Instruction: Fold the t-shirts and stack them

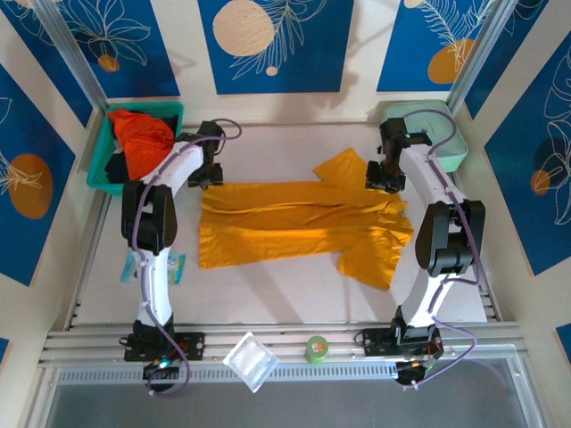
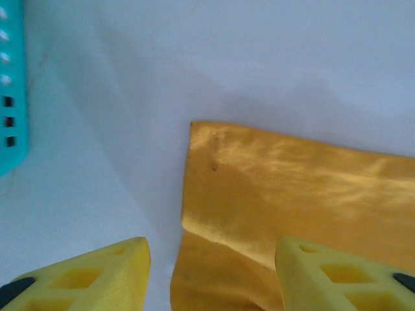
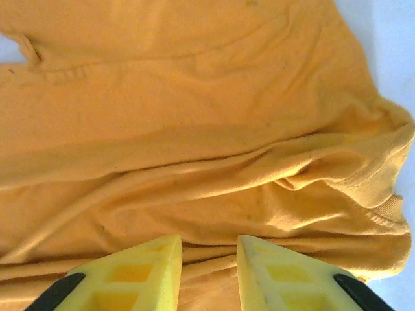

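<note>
Left claw (image 2: 211, 253) stands half open and empty over a corner of the mustard t-shirt (image 1: 294, 223), spread flat on the bench (image 1: 268, 299). Right claw (image 3: 209, 245) is narrowly parted at that shirt; whether it nips cloth I cannot tell. Red-orange t-shirt (image 1: 143, 134) lies in the teal basket (image 1: 100, 165).

I work on a white table (image 1: 268, 299) under soft light from above, with faint grey shadows lying on its far part. Behind it the back wall (image 1: 268, 45) carries deep blue panels drawn with white leaf outlines and pale orange discs, set between cream strips. The left wall (image 1: 27, 178) and the right wall (image 1: 544, 169) wear the same pattern. Silver posts (image 1: 64, 45) rise in the far corners, and grooved aluminium rails (image 1: 214, 334) run along my near edge.
</note>
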Controlling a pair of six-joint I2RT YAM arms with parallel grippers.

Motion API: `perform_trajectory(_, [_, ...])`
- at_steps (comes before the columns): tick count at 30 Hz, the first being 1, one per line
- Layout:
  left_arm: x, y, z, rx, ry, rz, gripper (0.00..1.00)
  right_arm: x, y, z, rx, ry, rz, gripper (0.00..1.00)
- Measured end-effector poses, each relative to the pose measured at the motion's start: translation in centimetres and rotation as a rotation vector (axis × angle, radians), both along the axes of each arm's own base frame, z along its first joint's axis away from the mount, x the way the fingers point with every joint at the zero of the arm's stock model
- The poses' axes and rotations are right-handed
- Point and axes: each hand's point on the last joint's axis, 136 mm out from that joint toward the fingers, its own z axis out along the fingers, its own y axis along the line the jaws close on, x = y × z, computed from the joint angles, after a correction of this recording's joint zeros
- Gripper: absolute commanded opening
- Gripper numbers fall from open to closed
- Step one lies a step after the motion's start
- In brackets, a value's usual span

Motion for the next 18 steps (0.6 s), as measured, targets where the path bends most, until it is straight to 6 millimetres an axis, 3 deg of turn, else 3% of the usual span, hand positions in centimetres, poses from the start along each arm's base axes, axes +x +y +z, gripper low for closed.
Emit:
perform_trajectory(4, [0.8,0.3,-1.9,-0.017,0.033,0.001,0.53,-0.8,0.2,-1.0,0.000,0.029,0.007,0.28])
perform_trajectory(9, [2.3,0.2,-1.8,-0.036,0.013,0.004,0.52,-1.2,0.7,-1.4,-0.001,0.039,0.019,0.26])
perform_trajectory(18, [2.4,1.3,-3.2,-0.053,0.047,0.020,0.51,-1.0,1.1,-1.4,-0.001,0.033,0.030,0.24])
